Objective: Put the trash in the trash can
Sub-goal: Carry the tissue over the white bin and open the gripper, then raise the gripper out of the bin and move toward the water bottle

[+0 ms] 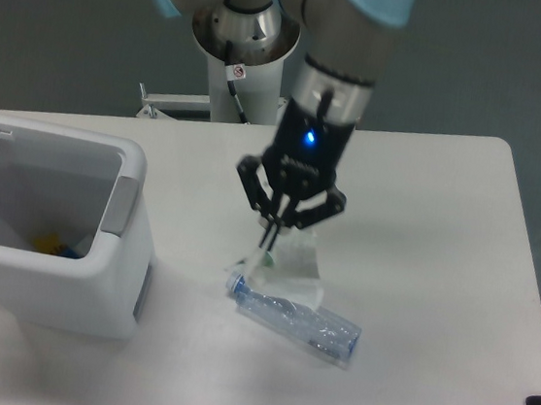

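- The gripper [271, 239] hangs above the middle of the table [442, 242], its two fingers pinched together on the top edge of the plastic pouch [287, 273], a blue light glowing on its wrist.
- The pouch, whitish and translucent, dangles below the fingertips and appears clear of the tabletop; in this view its lower edge overlaps the water bottle [298, 321], and whether the two touch cannot be told.
- The bottle lies on its side on the table just below the gripper, blue cap toward the trash can [52, 236], untouched.
- The trash can stands at the left edge of the table with its lid up and mouth open; something yellow and blue [54, 244] lies at the bottom.
- Handling, as a judgement: the pouch looks very light and limp, so it will likely swing and fold as the arm travels. A pinch at its upper edge should do, though thin film may slip from narrow fingertips.
- The bottle looks empty, light and thin-walled, smooth and round; it would likely roll or dent under a squeeze. A hold across the body near its middle, fingers square to its length, seems safest.
- Of the two pieces of trash, neither is in the can yet.
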Controlling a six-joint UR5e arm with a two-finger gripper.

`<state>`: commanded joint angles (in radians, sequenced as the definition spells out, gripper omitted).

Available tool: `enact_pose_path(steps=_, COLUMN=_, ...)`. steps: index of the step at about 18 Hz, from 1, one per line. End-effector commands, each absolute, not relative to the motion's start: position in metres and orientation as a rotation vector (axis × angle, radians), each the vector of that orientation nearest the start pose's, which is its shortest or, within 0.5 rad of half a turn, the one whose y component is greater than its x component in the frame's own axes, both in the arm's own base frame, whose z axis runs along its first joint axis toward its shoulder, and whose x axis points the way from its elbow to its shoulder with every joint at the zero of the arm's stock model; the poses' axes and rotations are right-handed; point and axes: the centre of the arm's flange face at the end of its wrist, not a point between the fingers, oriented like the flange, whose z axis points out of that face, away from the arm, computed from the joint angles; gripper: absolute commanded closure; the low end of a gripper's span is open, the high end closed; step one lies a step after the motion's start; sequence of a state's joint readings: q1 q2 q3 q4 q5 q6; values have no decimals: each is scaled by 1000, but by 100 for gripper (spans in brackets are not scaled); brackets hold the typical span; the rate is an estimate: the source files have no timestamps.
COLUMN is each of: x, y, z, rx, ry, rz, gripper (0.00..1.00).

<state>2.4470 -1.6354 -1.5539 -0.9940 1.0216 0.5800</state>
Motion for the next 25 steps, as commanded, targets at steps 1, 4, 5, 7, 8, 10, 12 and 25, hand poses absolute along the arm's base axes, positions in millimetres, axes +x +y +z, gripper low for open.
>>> enact_pose_path(steps=1, x=-289, y=496, z=551, rx=-2389, ry=-147, rz=-74, gripper=100)
enact_pose_path(steps=4, x=-252, y=512, z=557, rx=-2387, ry=-68, rz=-96, gripper=100)
enact_pose_path(steps=5, x=-236, y=518, z=560, rx=-2383, ry=-28, rz=-101, gripper=100)
enact_pose_path(steps=7, x=-213, y=527, z=561, rx=-2379, ry=27, rz=-116, gripper=100)
enact_pose_path(steps=8, x=-199, y=532, z=564, rx=-2374, ry=59, rz=-122, gripper=100)
enact_pose_path(steps=10, x=-177, y=539, z=573, rx=-2360, ry=121, rz=-124, gripper=97)
enact_pose_path(steps=12, x=-159, y=544, z=573, rx=-2361, ry=158, rz=-139, gripper=96)
enact_pose_path(steps=25, x=-143, y=551, z=567, rx=-2350, ry=217, rz=-136, gripper=1)
